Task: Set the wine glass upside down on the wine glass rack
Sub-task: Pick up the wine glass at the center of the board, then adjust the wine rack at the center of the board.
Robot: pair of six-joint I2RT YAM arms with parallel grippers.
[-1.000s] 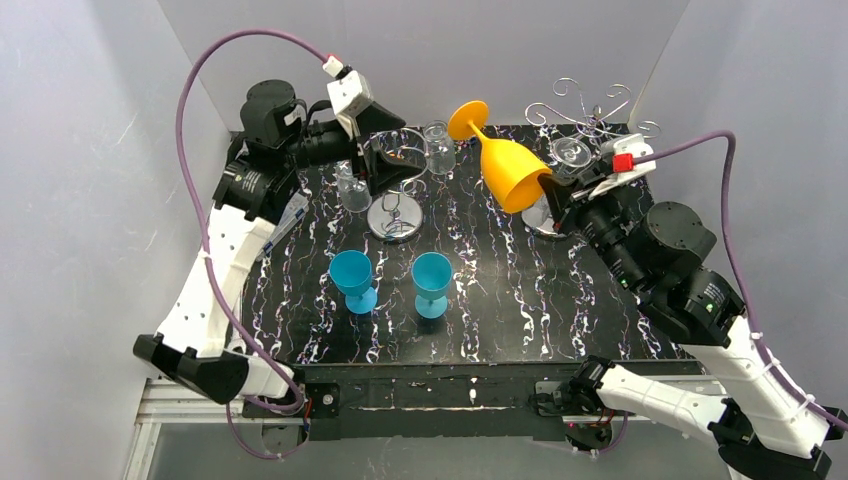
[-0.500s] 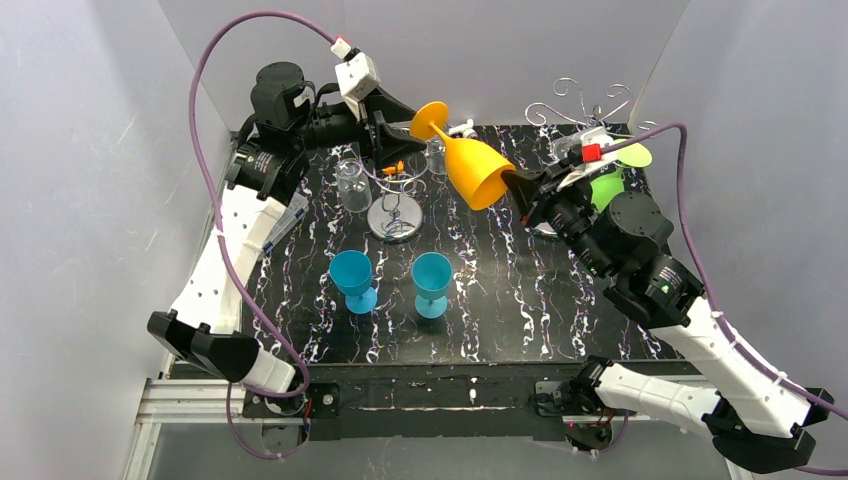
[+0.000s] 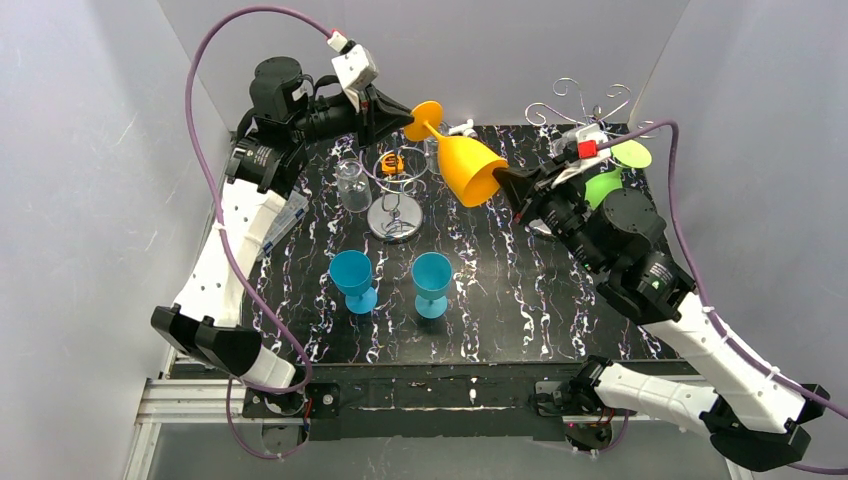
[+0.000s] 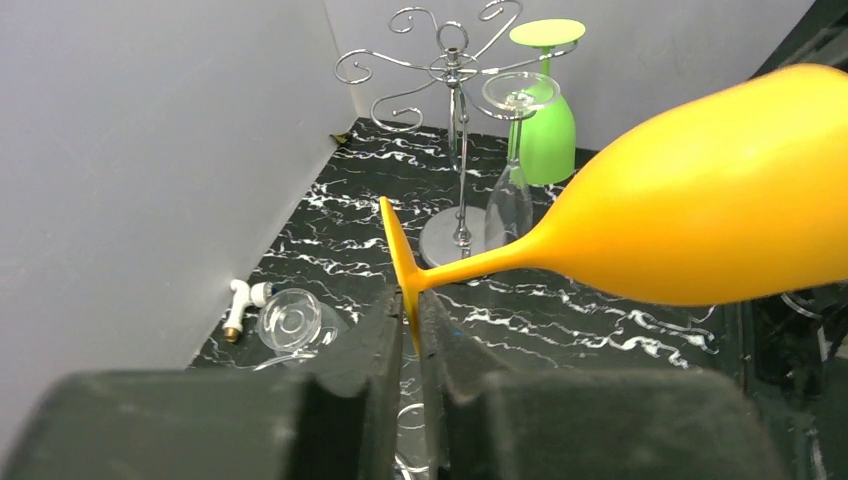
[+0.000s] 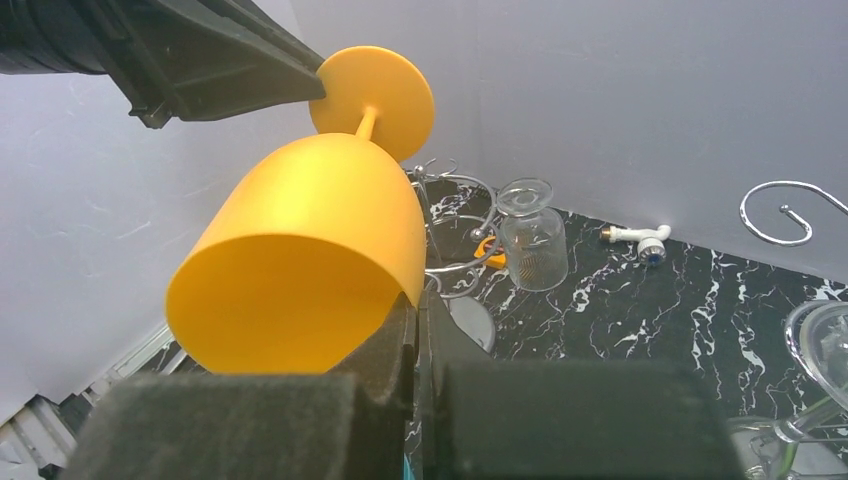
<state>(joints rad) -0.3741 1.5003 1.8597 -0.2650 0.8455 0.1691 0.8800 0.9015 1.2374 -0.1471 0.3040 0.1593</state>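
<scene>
Orange wine glass (image 3: 468, 168) lies sideways, foot toward left hand (image 3: 404, 108).

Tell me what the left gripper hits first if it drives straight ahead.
The orange plastic wine glass: its foot sits edge-on between the left gripper's jaws, and the stem and bowl stick out to the right.

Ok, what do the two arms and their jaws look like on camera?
The left arm and right arm match: white shells on the long links, black joints, black wedge-shaped jaws. A purple cable runs along each to a white camera box at the wrist; the right box has a red tag.
</scene>
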